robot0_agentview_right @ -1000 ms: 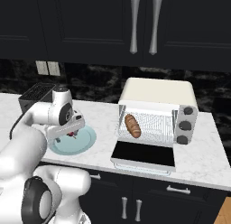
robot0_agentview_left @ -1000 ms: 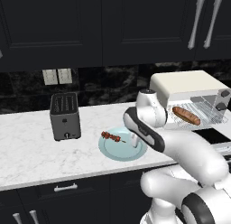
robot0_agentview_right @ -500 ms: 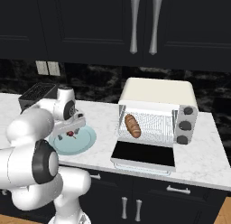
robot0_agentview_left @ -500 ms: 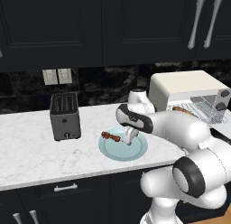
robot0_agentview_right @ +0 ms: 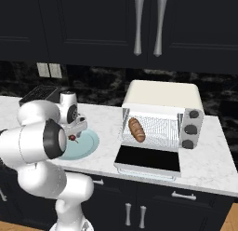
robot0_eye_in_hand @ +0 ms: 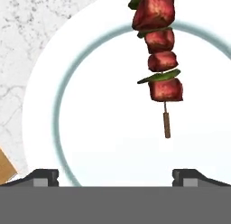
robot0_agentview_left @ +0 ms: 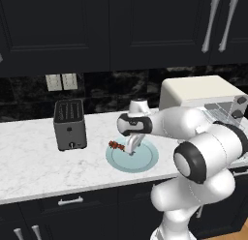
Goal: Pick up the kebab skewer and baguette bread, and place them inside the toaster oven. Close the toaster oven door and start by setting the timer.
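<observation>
**Open gripper above the plate, one skewer left on it**

The gripper (robot0_eye_in_hand: 115,175) hangs over the plate (robot0_agentview_left: 145,159) with its fingertips (robot0_eye_in_hand: 43,177) spread wide and nothing between them. One kebab skewer (robot0_eye_in_hand: 158,60) lies on the plate, its bare stick end pointing toward the gripper; bare plate surface lies between that end and the fingertips. In the left base view the skewer (robot0_agentview_left: 116,146) lies at the plate's left rim. The plate sits near the front edge of the marble counter (robot0_agentview_left: 34,171), well apart from the slot toaster (robot0_agentview_left: 69,124) to its left. To the right, the toaster oven (robot0_agentview_right: 162,116) stands with the toaster oven door (robot0_agentview_right: 148,161) dropped flat, stopping just short of the counter's front edge. One baguette bread (robot0_agentview_right: 136,129) lies on the rack inside, toward its left side.
</observation>
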Controlling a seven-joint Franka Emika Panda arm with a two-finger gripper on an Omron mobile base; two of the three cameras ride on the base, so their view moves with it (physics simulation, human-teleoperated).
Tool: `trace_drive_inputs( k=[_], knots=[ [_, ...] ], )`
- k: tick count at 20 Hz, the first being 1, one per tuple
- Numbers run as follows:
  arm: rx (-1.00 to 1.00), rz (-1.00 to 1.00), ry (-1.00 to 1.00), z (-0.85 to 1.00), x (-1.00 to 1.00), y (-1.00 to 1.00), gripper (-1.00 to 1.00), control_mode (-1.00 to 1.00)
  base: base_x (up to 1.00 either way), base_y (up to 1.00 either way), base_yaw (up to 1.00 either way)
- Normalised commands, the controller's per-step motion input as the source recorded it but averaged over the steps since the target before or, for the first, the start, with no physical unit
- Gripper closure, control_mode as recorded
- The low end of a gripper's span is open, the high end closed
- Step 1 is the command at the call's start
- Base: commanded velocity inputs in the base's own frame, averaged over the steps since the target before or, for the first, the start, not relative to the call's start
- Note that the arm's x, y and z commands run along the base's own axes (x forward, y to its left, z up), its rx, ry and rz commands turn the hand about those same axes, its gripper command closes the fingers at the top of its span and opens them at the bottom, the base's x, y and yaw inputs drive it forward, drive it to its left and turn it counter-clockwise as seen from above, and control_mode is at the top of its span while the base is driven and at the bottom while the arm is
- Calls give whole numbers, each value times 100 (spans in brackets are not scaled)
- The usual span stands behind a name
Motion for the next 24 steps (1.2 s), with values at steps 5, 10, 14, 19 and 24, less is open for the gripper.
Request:
trace_drive_inputs(
  k=[5, 10, 14, 19, 24],
  knots=[
    [0, 3, 0, -16, 20, 0, -100, -100, 0, 0, 0],
    [0, 3, 0, -14, 18, 12, -100, -100, 0, 0, 0],
    [0, 3, 0, -26, 16, 12, -100, -100, 0, 0, 0],
    [0, 2, 0, -20, 28, 7, -100, -100, 0, 0, 0],
    [0, 3, 0, -11, 34, 3, -100, -100, 0, 0, 0]
  ],
)
